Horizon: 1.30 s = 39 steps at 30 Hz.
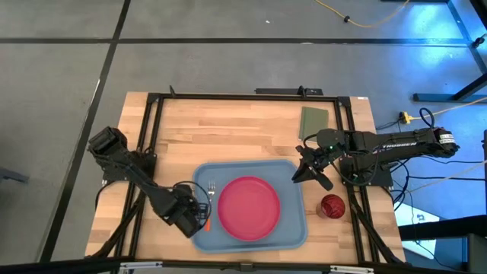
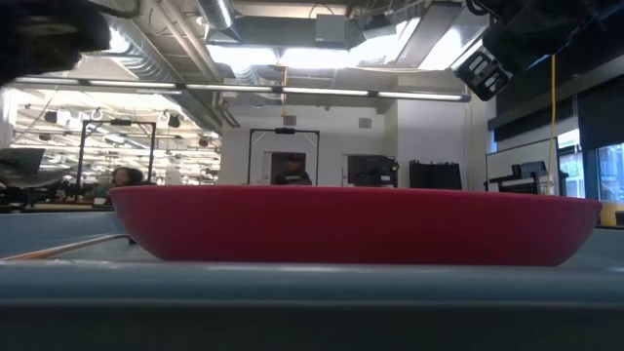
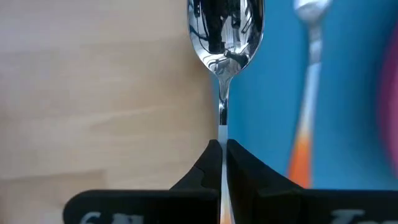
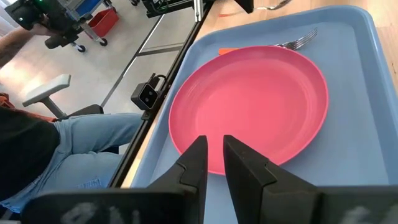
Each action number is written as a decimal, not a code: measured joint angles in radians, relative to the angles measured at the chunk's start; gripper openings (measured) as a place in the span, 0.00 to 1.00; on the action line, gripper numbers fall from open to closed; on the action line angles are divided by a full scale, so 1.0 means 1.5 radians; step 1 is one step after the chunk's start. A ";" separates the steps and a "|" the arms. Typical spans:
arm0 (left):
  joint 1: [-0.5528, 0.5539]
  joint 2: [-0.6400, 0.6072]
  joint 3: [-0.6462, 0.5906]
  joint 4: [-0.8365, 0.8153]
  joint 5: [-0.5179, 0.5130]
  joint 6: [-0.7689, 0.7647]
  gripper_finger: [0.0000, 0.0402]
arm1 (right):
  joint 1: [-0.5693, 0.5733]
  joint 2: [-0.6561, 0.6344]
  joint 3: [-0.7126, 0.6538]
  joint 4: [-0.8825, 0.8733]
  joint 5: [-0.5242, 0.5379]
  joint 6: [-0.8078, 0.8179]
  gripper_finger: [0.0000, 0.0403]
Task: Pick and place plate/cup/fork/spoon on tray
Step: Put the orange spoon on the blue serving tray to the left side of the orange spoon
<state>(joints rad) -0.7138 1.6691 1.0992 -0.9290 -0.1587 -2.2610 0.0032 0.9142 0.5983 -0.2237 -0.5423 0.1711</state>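
Observation:
The light blue tray (image 1: 293,228) lies at the table's near middle. The pink-red plate (image 1: 249,207) rests flat on it and also shows in the right wrist view (image 4: 249,106). The fork (image 1: 211,189) lies on the tray left of the plate, seen too in the left wrist view (image 3: 308,68). My left gripper (image 1: 202,216) is at the tray's left rim, shut on the spoon (image 3: 226,28). The dark red cup (image 1: 332,205) stands on the table right of the tray. My right gripper (image 1: 306,173) hovers over the tray's far right corner, empty, its fingers a narrow gap apart (image 4: 215,152). My left gripper pinches the spoon's thin silver handle (image 3: 222,134) between its two fingertips. The handle runs along the gap between the fingers, and the bowl sticks out beyond them. The bowl is over the line where the tray's left rim meets the wood; whether it touches, I cannot tell.
A small green pad (image 1: 313,120) lies at the table's far right. Bare wood (image 1: 221,133) stretches beyond the tray's far side. A seated person's leg (image 4: 74,143) shows beyond the table's near edge. A black frame (image 1: 243,97) runs along the table's edges.

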 joint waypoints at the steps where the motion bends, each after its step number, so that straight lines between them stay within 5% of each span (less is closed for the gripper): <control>1: 0.009 0.000 0.000 0.005 -0.009 0.010 0.00 | 0.000 0.000 0.000 0.000 0.000 0.000 0.14; 15: 0.136 0.023 0.002 0.084 -0.009 0.156 0.00 | 0.000 0.000 0.000 -0.038 0.000 -0.051 0.14; 39: 0.134 0.085 0.002 0.102 0.068 0.135 0.03 | 0.000 0.000 0.000 -0.053 -0.001 -0.048 0.14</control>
<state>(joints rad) -0.5133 1.7962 1.1015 -0.7767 -0.0565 -2.0585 0.0032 0.9138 0.5983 -0.3035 -0.5430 0.0994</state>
